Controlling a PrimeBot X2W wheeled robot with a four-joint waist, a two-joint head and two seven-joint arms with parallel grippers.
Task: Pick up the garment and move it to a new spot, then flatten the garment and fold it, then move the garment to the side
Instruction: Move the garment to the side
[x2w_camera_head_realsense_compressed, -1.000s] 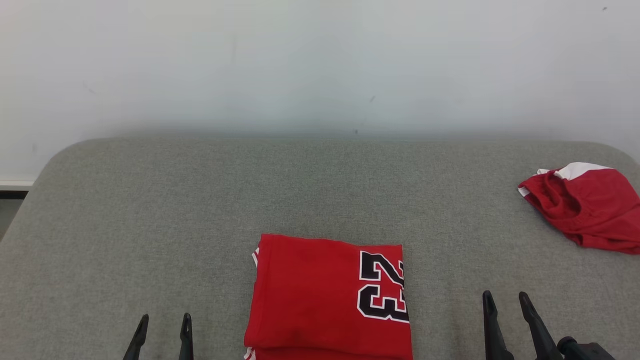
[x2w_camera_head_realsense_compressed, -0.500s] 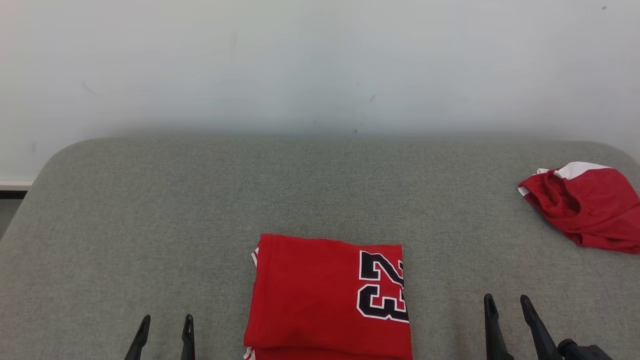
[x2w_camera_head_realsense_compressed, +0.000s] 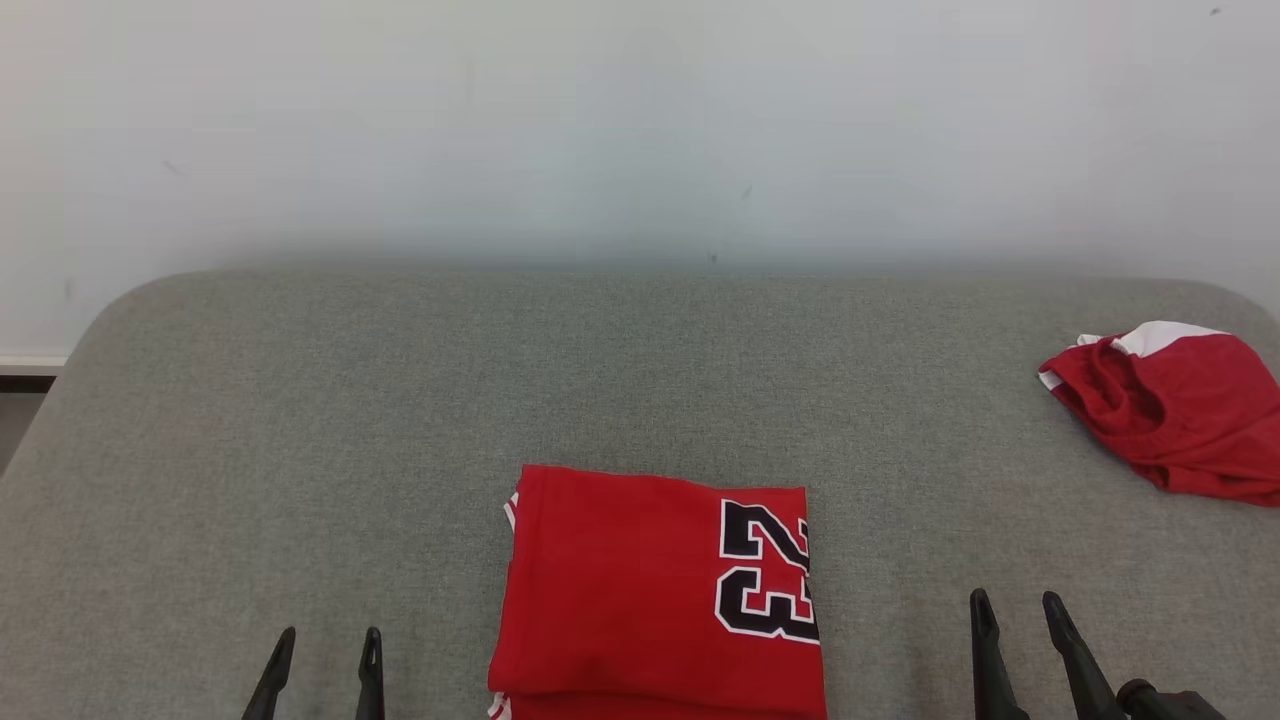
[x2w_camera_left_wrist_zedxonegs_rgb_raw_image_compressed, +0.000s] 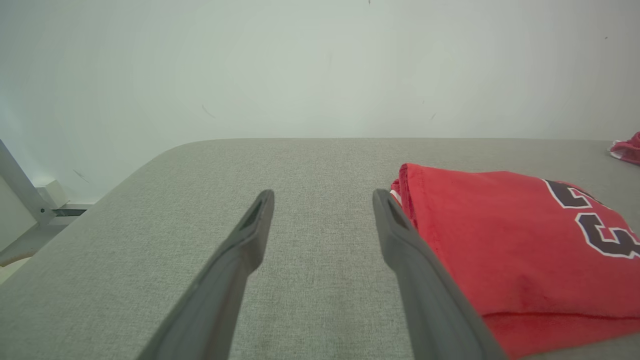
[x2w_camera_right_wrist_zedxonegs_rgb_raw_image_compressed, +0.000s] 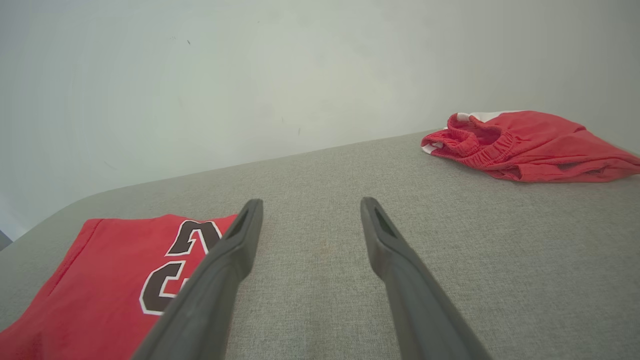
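I read the left claw (x2w_camera_head_realsense_compressed: 330, 638) as parted and empty, low over the bench (x2w_camera_head_realsense_compressed: 300, 400) at its front edge. The right claw (x2w_camera_head_realsense_compressed: 1014, 598) is likewise parted and holds nothing. The folded red garment (x2w_camera_head_realsense_compressed: 640, 590) lies flat between them, untouched. Bunched red shorts (x2w_camera_head_realsense_compressed: 1175, 415) sit at the right edge, well apart.

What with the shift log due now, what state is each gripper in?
Left gripper: open, jaws empty, beside the folded red jersey.
Right gripper: open, jaws empty, over bare grey surface.
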